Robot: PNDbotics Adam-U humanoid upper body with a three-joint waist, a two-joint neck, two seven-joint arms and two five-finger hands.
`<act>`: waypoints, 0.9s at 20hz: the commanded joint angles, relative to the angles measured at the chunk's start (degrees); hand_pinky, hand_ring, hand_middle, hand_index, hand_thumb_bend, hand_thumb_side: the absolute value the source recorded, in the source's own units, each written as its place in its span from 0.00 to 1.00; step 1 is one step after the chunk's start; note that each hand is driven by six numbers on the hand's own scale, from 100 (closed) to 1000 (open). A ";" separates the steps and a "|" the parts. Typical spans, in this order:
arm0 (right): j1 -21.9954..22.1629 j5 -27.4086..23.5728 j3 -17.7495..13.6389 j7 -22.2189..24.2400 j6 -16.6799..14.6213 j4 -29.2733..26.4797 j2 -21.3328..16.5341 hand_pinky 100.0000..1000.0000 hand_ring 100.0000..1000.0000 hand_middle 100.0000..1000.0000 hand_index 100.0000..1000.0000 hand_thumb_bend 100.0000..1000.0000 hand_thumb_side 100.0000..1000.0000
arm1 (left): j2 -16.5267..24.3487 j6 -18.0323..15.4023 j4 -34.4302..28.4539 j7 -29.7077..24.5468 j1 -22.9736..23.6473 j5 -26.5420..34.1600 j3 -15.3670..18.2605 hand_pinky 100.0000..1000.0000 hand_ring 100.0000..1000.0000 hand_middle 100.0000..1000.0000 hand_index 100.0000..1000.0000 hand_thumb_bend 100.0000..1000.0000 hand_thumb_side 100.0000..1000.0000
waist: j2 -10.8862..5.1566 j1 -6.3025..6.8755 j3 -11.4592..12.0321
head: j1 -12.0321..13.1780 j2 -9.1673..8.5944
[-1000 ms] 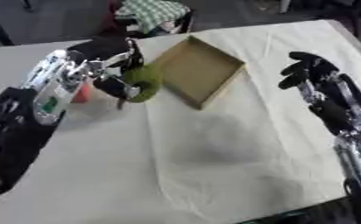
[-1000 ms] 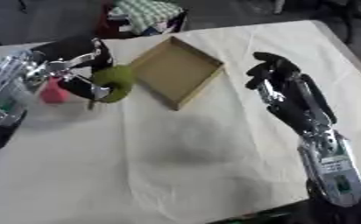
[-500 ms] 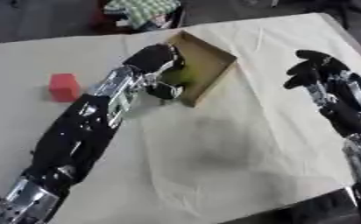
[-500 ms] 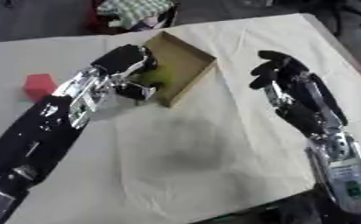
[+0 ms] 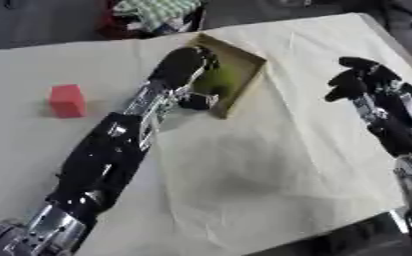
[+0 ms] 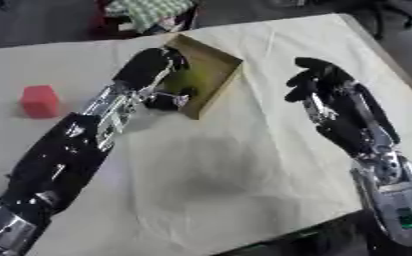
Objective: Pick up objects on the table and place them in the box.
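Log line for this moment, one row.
left hand over box, shut on green object | right hand idle, open | red block on table, not yet picked

- The box (image 5: 243, 75) sits on the table (image 5: 271, 165) toward twelve o'clock, behind the middle.
- A round object (image 5: 214, 81) lies inside the box.
- The left hand (image 5: 185, 67) is over the box's nine o'clock side, just beside that object.
- A cube (image 5: 67, 100) rests at nine o'clock, well apart from the box.
- The right hand (image 6: 319, 82) hangs at three o'clock of the box.
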 commanded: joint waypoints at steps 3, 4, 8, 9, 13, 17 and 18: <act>-0.71 -0.38 0.07 0.22 -0.08 -1.00 -0.33 0.58 0.52 0.56 0.83 0.00 0.49 | 0.74 0.87 -3.21 4.53 -1.81 1.29 1.16 0.72 0.70 0.75 0.87 0.65 0.45 | -0.68 -0.26 0.10 | -0.03 0.28; -0.72 -0.37 0.09 0.26 -0.08 -0.97 -0.32 0.58 0.52 0.56 0.83 0.00 0.49 | 1.12 1.00 -3.99 5.71 -1.80 2.16 1.19 0.72 0.71 0.75 0.87 0.65 0.47 | -0.68 -0.26 0.16 | -0.03 0.28; -0.75 -0.25 -0.09 0.19 -0.09 -0.88 -0.41 0.58 0.52 0.56 0.83 0.00 0.49 | 4.04 1.08 -5.78 5.73 -2.01 5.03 0.55 0.72 0.69 0.72 0.85 0.59 0.45 | -0.67 -0.18 0.62 | -0.54 0.28; -0.71 -0.17 -0.18 0.12 -0.08 -0.86 -0.51 0.58 0.52 0.56 0.83 0.00 0.49 | 5.36 1.03 -5.85 4.27 -2.17 5.32 0.22 0.72 0.70 0.73 0.85 0.55 0.45 | -0.68 -0.12 0.86 | -0.81 0.28; -0.41 0.22 -0.63 -0.28 -0.08 -0.69 -0.98 0.58 0.52 0.56 0.83 0.00 0.49 | 11.50 -0.75 -6.11 -7.86 -3.54 4.39 -0.32 0.76 0.73 0.77 0.87 0.54 0.49 | -0.75 0.16 1.93 | -1.79 0.28; 0.00 0.66 -0.98 -0.65 -0.11 -0.50 -1.35 0.58 0.52 0.56 0.83 0.00 0.49 | 17.54 -3.51 -7.15 -21.44 -4.31 4.45 0.96 0.76 0.74 0.78 0.88 0.55 0.48 | -0.84 0.30 3.09 | -2.92 0.28; 0.10 0.75 -1.03 -0.70 -0.13 -0.45 -1.43 0.58 0.52 0.56 0.83 0.00 0.49 | 18.69 -3.86 -6.71 -24.32 -4.44 4.43 1.62 0.76 0.74 0.78 0.88 0.56 0.46 | -0.89 0.31 3.37 | -3.07 0.28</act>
